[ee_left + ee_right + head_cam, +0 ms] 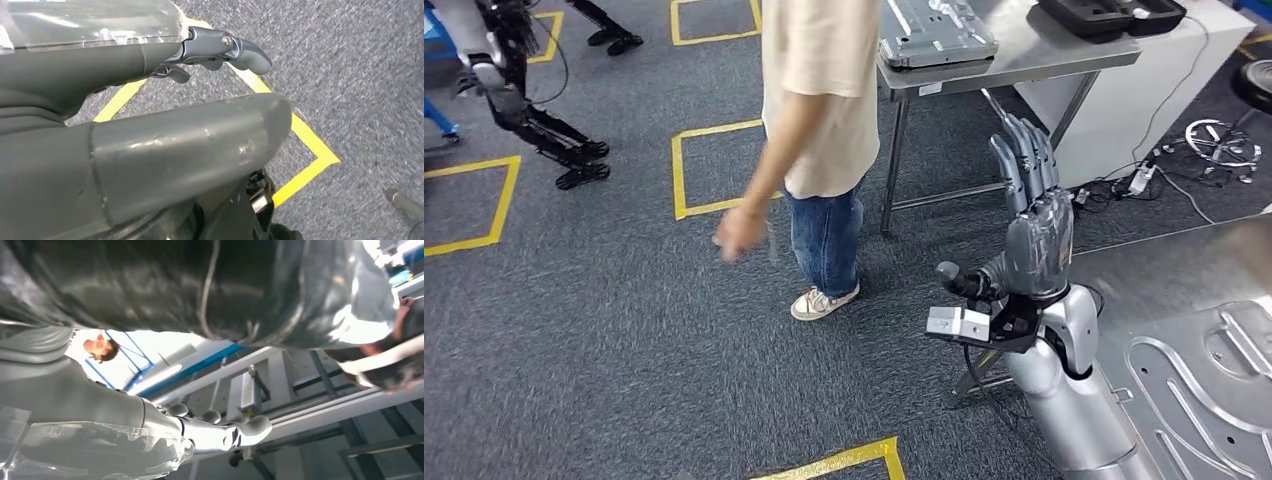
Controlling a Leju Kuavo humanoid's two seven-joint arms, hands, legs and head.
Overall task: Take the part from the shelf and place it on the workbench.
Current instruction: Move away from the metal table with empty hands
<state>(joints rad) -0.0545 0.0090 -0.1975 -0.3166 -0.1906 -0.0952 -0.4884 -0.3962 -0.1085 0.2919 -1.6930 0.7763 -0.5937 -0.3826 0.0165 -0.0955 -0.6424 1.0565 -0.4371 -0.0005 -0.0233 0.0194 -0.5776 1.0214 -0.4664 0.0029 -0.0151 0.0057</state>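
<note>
- Two stamped metal panels are in sight. One part (1199,385) lies flat on the grey surface (1164,265) at your near right, and a similar panel (936,35) sits on the far table (1064,55). I cannot tell from here which surface is the shelf and which is the workbench, so settle that before you reach.
- Your right hand (1034,215) is raised over the floor with its fingers straight and pointing up, holding nothing. It stands just left of the near surface's edge.
- Your left hand (150,150) hangs over the carpet with thumb and fingers apart and nothing between them.
- If the near panel is your pickup, I would swing the right hand to the right and lower it flat, palm down, onto a plain rim. Avoid the raised ribs and cut-outs, where thin sheet probably slips or tips.
- Expect the panel to flex. Grip near the middle of an edge and lift it level.
- Mind the near surface's left edge, because the forearm is close beside it and could catch it on the way over.
- A person (824,100) stands in the middle of the open floor, between you and the far table, with a blurred hand (739,232) swinging low. Wait for that path to clear before you carry anything across.
- Loose cables (1169,170) lie on the floor at the far right beside the table legs, so approach from the left side of the table.
- Another robot (534,125) stands at the far left, well apart from you.
</note>
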